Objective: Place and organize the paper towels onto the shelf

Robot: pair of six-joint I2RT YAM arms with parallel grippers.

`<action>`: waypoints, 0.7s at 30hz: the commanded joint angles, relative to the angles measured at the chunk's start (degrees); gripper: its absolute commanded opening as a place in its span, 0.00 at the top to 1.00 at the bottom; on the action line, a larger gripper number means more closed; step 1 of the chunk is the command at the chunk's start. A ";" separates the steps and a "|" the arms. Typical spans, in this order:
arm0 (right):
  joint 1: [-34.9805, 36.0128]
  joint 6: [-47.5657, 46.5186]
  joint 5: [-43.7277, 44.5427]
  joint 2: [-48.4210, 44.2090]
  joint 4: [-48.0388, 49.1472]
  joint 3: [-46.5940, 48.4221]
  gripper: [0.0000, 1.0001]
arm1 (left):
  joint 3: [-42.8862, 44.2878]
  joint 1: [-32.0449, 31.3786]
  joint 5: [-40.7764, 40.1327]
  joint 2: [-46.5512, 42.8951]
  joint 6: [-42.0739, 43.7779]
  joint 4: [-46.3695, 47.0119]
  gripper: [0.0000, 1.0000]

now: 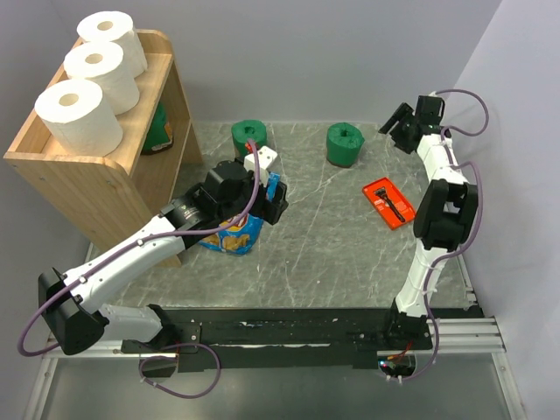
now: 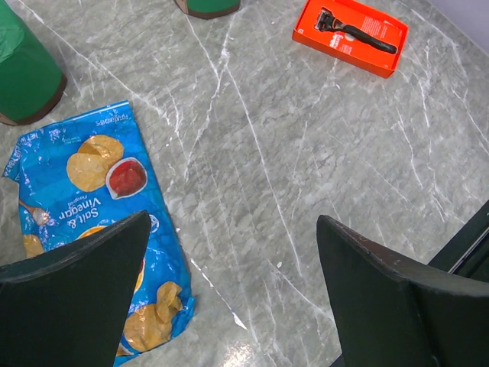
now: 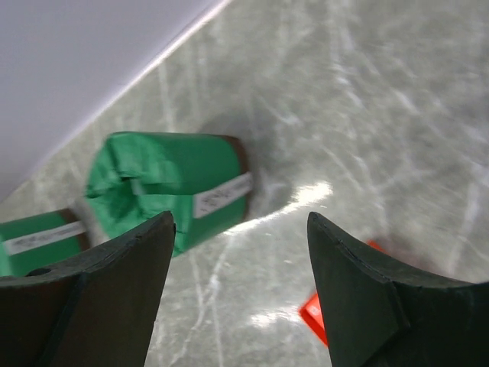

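Note:
Three white paper towels (image 1: 79, 114) stand in a row on the tray top of the wooden shelf (image 1: 96, 184). One green roll (image 1: 158, 131) sits half hidden on a lower tier. Two green rolls stand on the table, one at the back left (image 1: 249, 136) (image 2: 23, 69) and one at the back middle (image 1: 344, 143) (image 3: 172, 187). My left gripper (image 1: 274, 199) (image 2: 233, 220) hovers open partly over a blue chip bag. Raised at the back right, my right gripper (image 1: 398, 128) (image 3: 241, 218) is open and empty, and faces the back-middle green roll.
A blue chip bag (image 1: 232, 234) (image 2: 84, 229) lies flat under the left wrist. An orange box holding a black razor (image 1: 387, 203) (image 2: 350, 34) lies on the right side of the table. The grey wall runs close behind the rolls.

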 commanded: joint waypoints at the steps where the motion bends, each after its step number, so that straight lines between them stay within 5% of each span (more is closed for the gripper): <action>1: 0.40 2.40 -7.32 1.71 4.45 3.03 0.23 | 0.36 -0.39 -0.43 -1.74 -0.37 2.19 0.04; 21: 6.29 3.82 -6.72 14.18 0.42 15.59 0.25 | 0.36 -0.74 -0.52 -1.30 -0.28 2.10 0.04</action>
